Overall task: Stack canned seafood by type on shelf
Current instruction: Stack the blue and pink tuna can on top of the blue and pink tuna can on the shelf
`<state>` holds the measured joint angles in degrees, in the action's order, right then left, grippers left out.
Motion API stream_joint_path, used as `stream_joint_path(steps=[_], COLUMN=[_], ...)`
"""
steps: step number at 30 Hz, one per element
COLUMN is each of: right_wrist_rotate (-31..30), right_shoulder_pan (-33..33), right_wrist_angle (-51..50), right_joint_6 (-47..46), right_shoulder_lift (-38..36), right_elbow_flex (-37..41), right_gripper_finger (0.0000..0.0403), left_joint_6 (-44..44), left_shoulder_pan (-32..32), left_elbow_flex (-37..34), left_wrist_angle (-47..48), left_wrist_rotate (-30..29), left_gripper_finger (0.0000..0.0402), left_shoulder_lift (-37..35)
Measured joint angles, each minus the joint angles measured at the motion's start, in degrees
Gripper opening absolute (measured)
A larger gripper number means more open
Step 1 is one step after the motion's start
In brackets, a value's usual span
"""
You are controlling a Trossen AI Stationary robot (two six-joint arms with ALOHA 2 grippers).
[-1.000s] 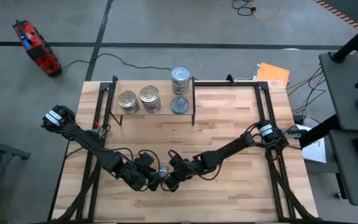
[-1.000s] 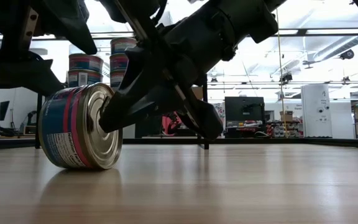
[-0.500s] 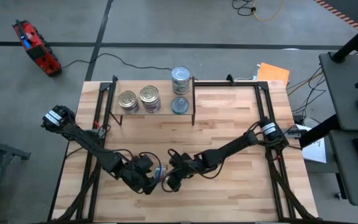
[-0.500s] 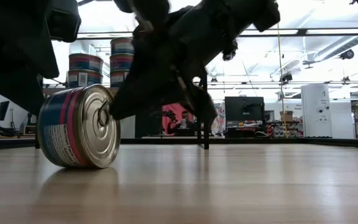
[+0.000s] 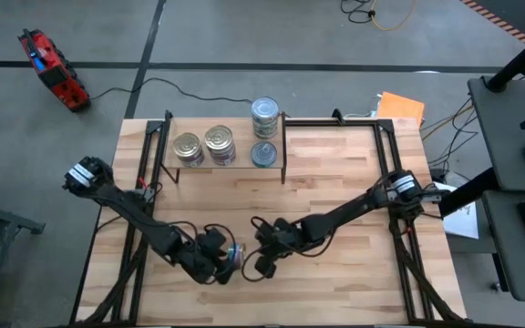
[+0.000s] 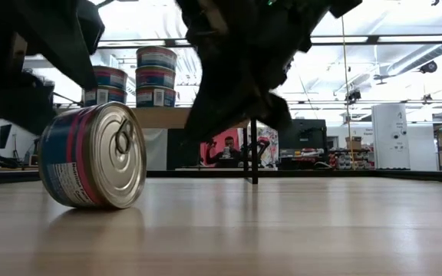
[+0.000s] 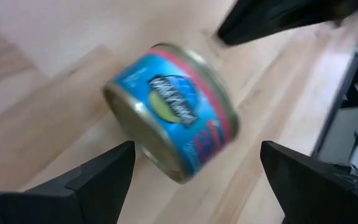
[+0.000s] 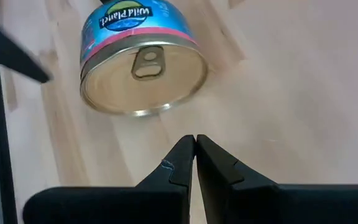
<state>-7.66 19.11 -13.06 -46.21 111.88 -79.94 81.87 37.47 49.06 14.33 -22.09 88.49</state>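
Tins: you've got one blue-and-pink tin [image 6: 92, 157] tipped on its side near the bench's front edge, pull-tab lid facing the right gripper [image 5: 264, 265]. On the shelf [image 5: 244, 164] at the back edge I count two golden-lidded stacks [image 5: 204, 144] and two silver-lidded tins [image 5: 264, 117]. Your left gripper [image 5: 227, 264] is spread wide around the fallen tin, not touching. Right fingers [image 8: 185, 163] are pressed together, just beside it.

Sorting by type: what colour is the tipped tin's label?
Blue with a pink band, on the tin; clearest in the left wrist view.
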Motion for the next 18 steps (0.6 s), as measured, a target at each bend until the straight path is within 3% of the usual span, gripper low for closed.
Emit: stream_joint_path(steps=[6, 12, 18], right_wrist_rotate=[2.6, 5.2, 7.6], right_shoulder_pan=[-0.3, -0.4, -0.6], right_wrist_angle=[-0.8, 5.8, 8.6], right_joint_6=[3.7, 6.4, 8.1], right_shoulder_lift=[-2.5, 0.3, 1.5], right_elbow_flex=[0.6, 1.0, 1.0], right_gripper_finger=[0.0013, 0.001, 0.0009], left_joint_6=[8.1, 8.9, 10.0], left_shoulder_pan=[0.0, -0.1, -0.3], left_elbow_flex=[0.0, 0.0, 1.0], left_wrist_angle=[-2.1, -6.6, -5.1], left_wrist_rotate=[0.5, 1.6, 1.6], left_gripper_finger=[0.0332, 0.0332, 0.0332], left_shoulder_lift=[3.4, 5.7, 7.3])
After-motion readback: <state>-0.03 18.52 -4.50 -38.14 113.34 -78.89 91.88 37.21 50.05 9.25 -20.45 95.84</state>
